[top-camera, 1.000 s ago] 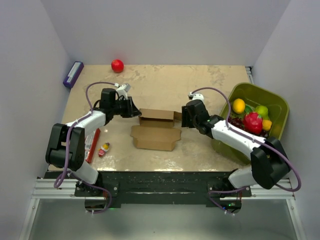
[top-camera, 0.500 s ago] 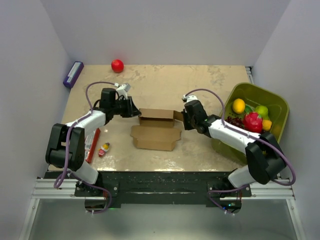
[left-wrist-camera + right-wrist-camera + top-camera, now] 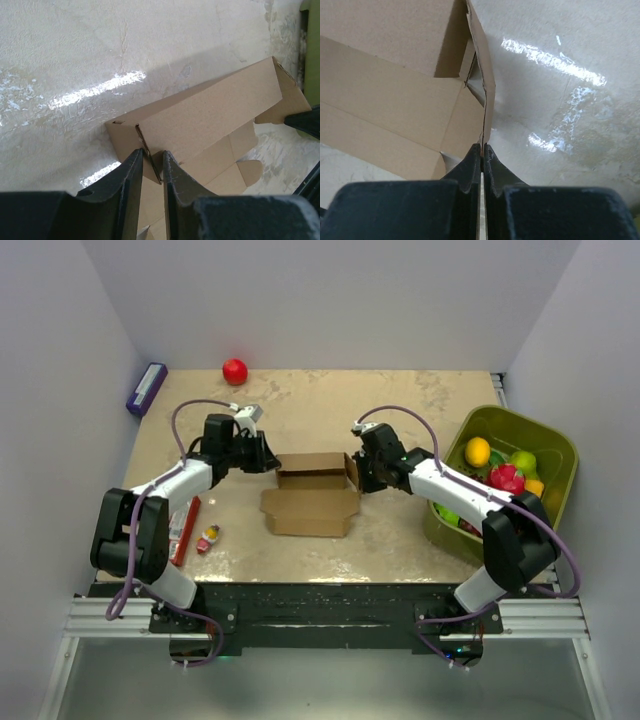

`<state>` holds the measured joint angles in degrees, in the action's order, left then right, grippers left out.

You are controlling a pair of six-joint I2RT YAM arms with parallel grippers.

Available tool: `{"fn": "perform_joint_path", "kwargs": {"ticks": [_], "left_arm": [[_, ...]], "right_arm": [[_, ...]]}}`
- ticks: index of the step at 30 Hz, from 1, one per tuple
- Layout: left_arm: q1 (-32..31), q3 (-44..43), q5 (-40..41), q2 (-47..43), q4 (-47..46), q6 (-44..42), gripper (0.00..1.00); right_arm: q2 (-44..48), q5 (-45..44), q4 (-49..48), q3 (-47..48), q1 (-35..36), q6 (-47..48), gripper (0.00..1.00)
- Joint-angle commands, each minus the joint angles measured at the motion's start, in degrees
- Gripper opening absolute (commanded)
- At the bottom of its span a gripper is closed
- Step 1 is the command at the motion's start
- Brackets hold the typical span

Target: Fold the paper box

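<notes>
Item: paper box (image 3: pixel 312 492), plain brown matte cardboard, a thin die-cut sheet, unmarked, partly erected at the middle of the table (image 3: pixel 330 405). Its far long panel stands up as a low rectangular wall, while the near panel lies flat on the table with notched, tabbed edges. Left gripper (image 3: pixel 151 156), black tapered fingers, is closed on the upright flap at the box's left end, with the cardboard sandwiched between the two pads. Right gripper (image 3: pixel 482 148), of the same black make, has its fingers pressed together, and the thin edge of the raised right-end flap runs into the seam between the tips. Table surface: mottled beige, glossy, with streaks of glare. At the table's right edge sits an olive-green plastic bin (image 3: pixel 520 420), rounded-rectangular, holding a yellow fruit (image 3: pixel 478 451), a red fruit (image 3: pixel 505 483) and a green fruit (image 3: pixel 523 460). At the table's far edge is a smooth red ball (image 3: pixel 235 371); at its far-left corner, a small purple box (image 3: pixel 146 388). Along the table's near-left side lies a flat red pack (image 3: pixel 186 530) with a small yellow-pink toy (image 3: pixel 209 537) just beside it.
</notes>
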<state>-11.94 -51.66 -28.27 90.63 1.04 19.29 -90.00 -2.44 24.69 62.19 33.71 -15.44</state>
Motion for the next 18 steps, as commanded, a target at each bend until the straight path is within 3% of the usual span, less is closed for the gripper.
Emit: {"fn": "perform_joint_path", "kwargs": {"ticks": [1,8,11,12,15,18], "left_arm": [[-0.6,-0.8,3.2,-0.8,3.6,-3.4,0.25],[-1.0,-1.7,6.7,-1.9,4.9,-5.3,0.26],[-1.2,-1.4,7.2,-4.2,3.8,-6.2,0.46],[-1.2,-1.5,7.6,-5.8,3.4,-7.0,0.57],[-1.2,-1.6,10.7,-10.1,2.7,-8.9,0.69],[-1.3,-1.6,16.1,-16.1,1.5,-9.9,0.72]], "right_arm": [[-0.1,1.0,1.1,2.8,0.3,0.2,0.00],[-1.0,-5.4,4.3,3.3,0.2,2.5,0.00],[-1.0,-4.6,3.9,2.8,0.3,1.9,0.00],[-0.9,-4.6,3.6,2.7,0.2,1.8,0.00],[-0.9,-4.6,3.2,2.6,0.2,1.6,0.00],[-1.0,-4.2,3.3,2.8,0.2,2.1,0.00]]}}
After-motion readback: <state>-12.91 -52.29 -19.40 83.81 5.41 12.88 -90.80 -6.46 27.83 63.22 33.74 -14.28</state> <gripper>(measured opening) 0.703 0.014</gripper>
